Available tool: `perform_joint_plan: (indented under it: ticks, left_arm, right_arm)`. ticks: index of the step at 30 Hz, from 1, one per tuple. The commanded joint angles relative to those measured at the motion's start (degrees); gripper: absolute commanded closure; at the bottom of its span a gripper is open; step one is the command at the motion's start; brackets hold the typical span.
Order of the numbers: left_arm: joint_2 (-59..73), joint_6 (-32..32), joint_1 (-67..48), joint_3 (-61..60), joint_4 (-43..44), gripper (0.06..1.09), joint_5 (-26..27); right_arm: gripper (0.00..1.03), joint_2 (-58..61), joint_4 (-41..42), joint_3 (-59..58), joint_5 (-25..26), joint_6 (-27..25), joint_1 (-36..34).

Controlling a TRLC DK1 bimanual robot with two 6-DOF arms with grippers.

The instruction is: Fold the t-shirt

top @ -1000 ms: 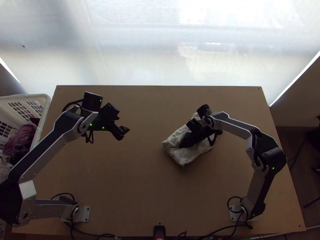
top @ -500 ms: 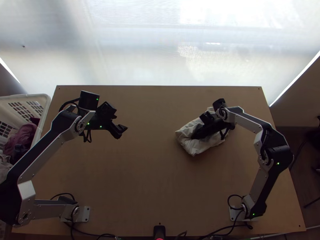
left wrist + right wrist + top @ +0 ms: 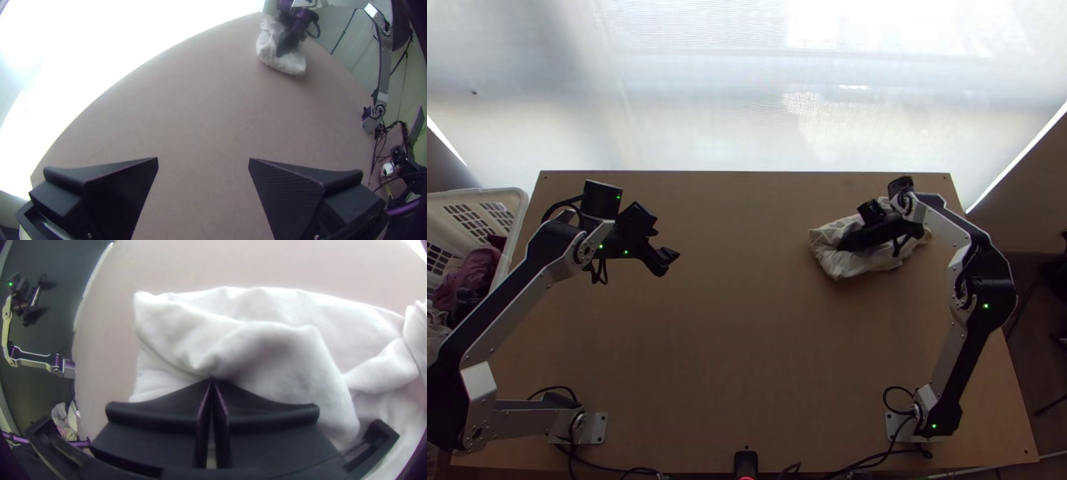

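Note:
The white t-shirt lies as a bunched bundle on the table's far right part. Over it is my right gripper, its fingers pointing down into the cloth. In the right wrist view the two fingertips of my right gripper meet on a pinched fold of the shirt. My left gripper hangs over the table's left part, well apart from the cloth. In the left wrist view my left gripper has its fingers wide apart with bare table between them; the shirt lies far off.
A white basket holding clothes stands beside the table's left edge. Bare wood of the table stretches between the two arms. A small black device sits at the near edge, with cables around it.
My right gripper has moved right and toward the table's far edge, and the bunched shirt has gone along with it. My left gripper has shifted slightly left.

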Motion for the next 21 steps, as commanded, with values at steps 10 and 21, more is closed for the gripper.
perform_joint_plan:
  ticks: [10, 21]
  left_arm:
    - [-2.1, 0.8, 2.5, 0.1, -2.6, 0.10, -0.1]
    - [-2.8, 1.3, 3.2, 0.2, -3.2, 0.10, 0.0]
  right_arm:
    - [1.00, 17.3, -9.8, 30.3, 1.9, 1.9, -7.6]
    - [1.00, 23.6, -15.5, 41.7, 3.3, -0.5, -10.6]
